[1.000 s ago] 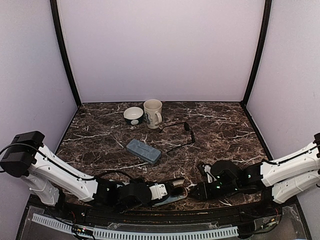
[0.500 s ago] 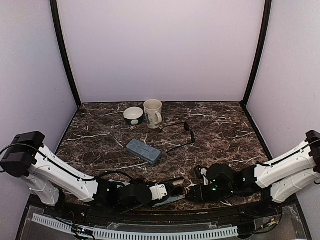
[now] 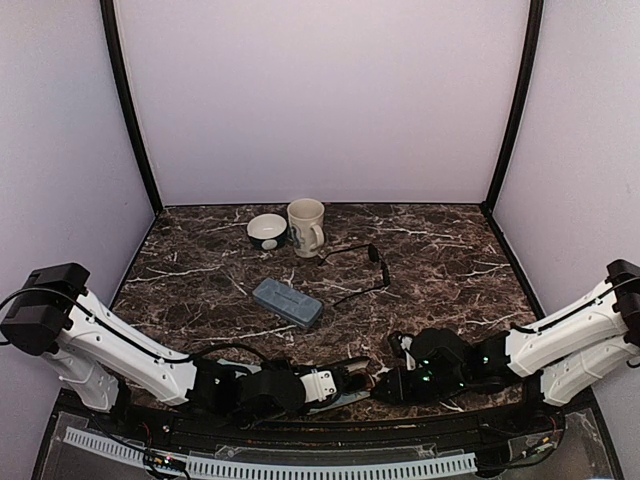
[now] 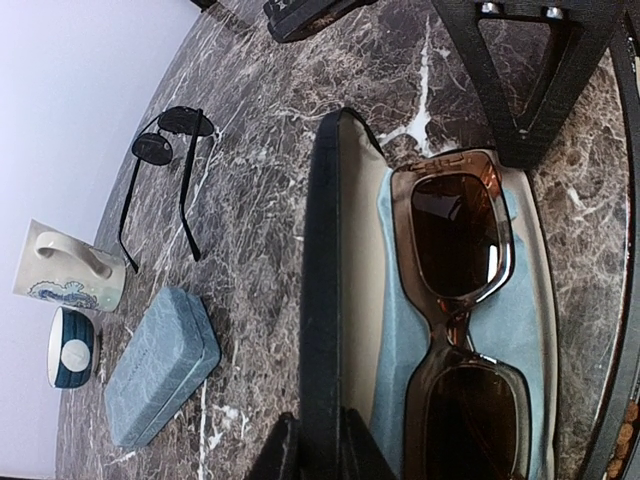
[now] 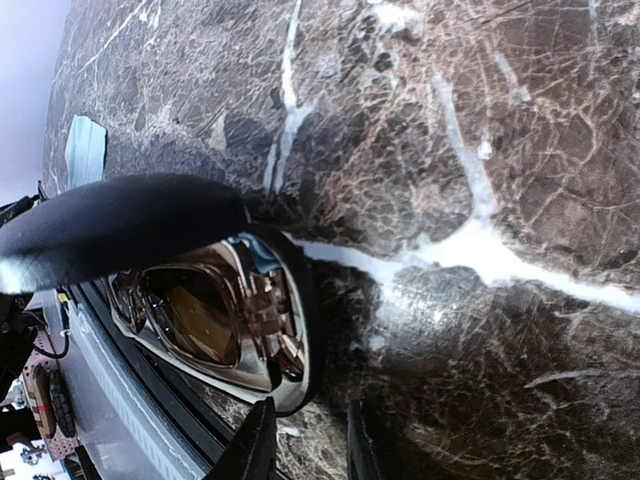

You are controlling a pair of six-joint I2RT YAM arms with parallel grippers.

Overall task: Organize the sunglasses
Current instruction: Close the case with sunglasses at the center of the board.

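Left tool [image 4: 318, 460] is clamped on the upright lid edge of the open black case [image 4: 322, 280], at 6 o'clock on the table [image 3: 450, 260]. Brown sunglasses [image 4: 460, 310] lie inside it on the blue lining. Right tool [image 5: 305, 445]: fingers slightly apart at the case's 3 o'clock end; I can't tell if they touch it. Wire sunglasses [image 4: 153, 150] lie unfolded mid-table, at 2 o'clock from the blue case [image 3: 287, 302].

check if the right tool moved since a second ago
Yes, the right tool slid left toward the open glasses case, judged against the still blue case.
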